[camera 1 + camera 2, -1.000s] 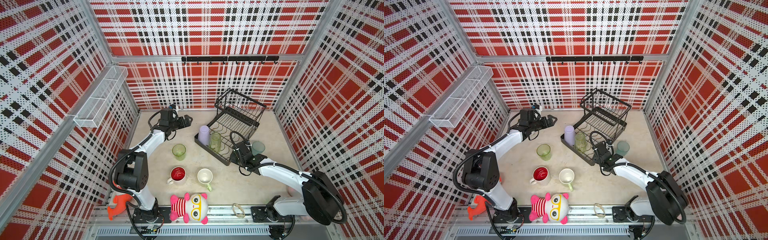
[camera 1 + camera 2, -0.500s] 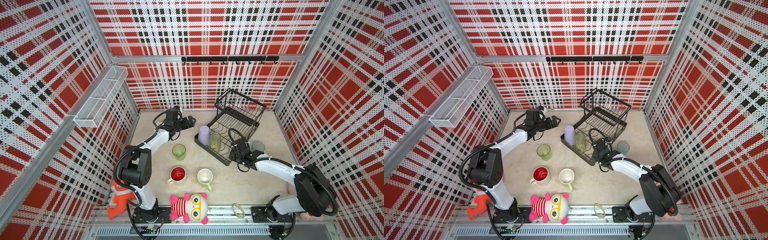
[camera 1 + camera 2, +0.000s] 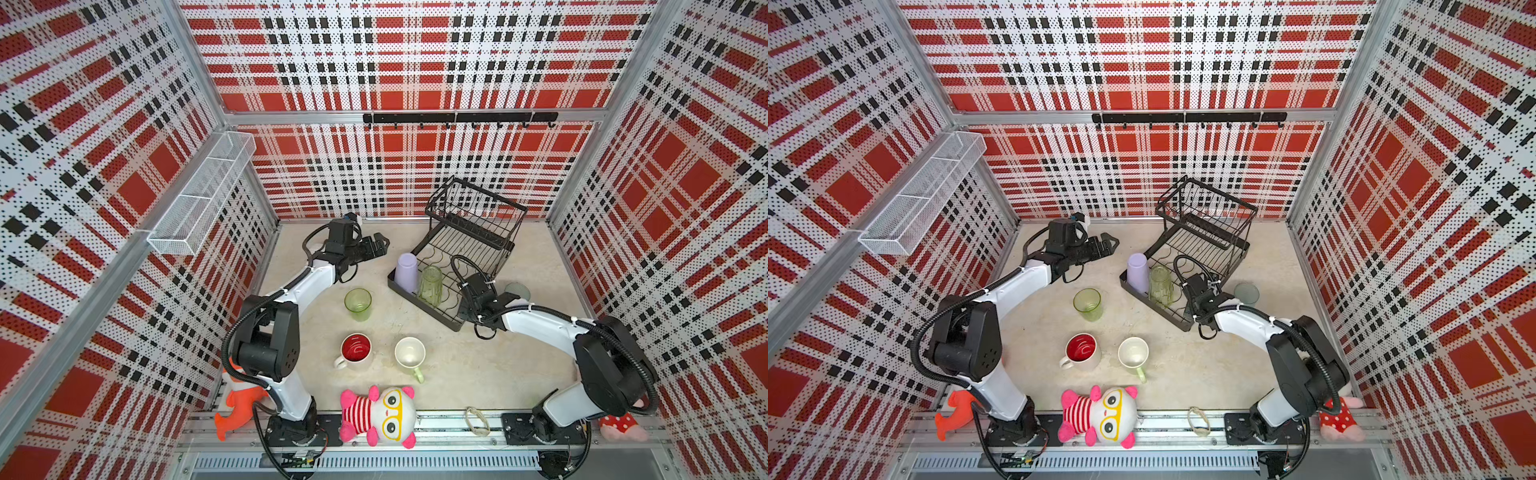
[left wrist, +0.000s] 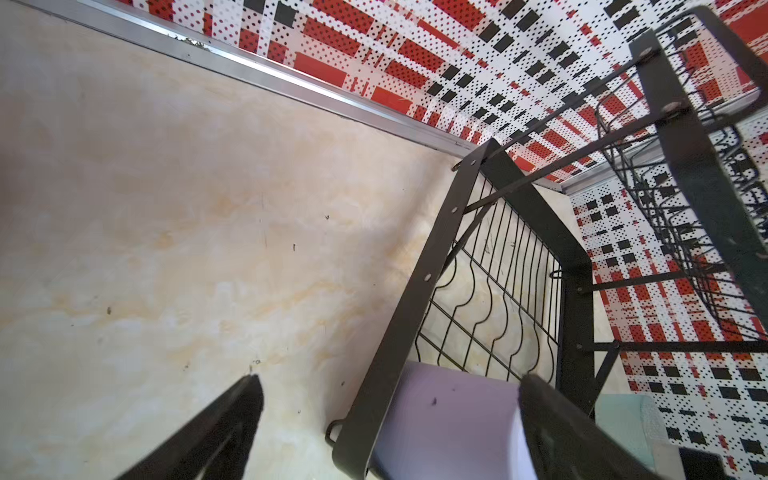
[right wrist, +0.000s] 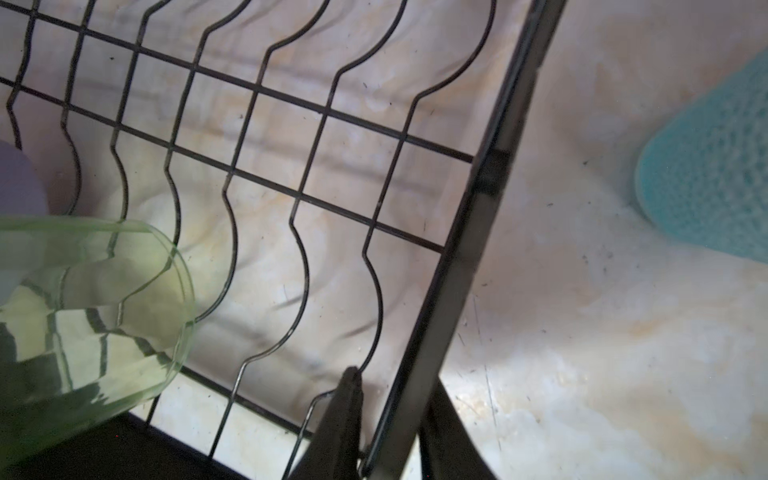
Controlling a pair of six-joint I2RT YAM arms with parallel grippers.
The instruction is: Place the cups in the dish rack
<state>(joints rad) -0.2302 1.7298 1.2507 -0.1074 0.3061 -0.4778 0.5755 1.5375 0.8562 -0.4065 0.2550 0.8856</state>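
Observation:
The black wire dish rack (image 3: 473, 208) stands at the back right. On its lower tier are a lavender tumbler (image 3: 406, 272) and a clear green ribbed tumbler (image 3: 430, 284). On the table stand another green tumbler (image 3: 358, 303), a white mug with red inside (image 3: 356, 351) and a pale green mug (image 3: 410, 355). A teal cup (image 3: 517, 291) sits right of the rack. My right gripper (image 5: 395, 415) is closing on the lower tier's side rim (image 5: 478, 249), one finger on each side. My left gripper (image 3: 376, 249) hangs open left of the rack, nothing in it.
A white mesh shelf (image 3: 199, 195) hangs on the left wall and a black hook rail (image 3: 457, 118) on the back wall. A pink-and-white plush (image 3: 378, 415), an orange plush (image 3: 237, 403) and a loose ring (image 3: 476, 419) lie along the front rail.
My right gripper has barely moved at the rack's side rim, its jaws narrowing. My left gripper has drifted slightly toward the rack, still open.

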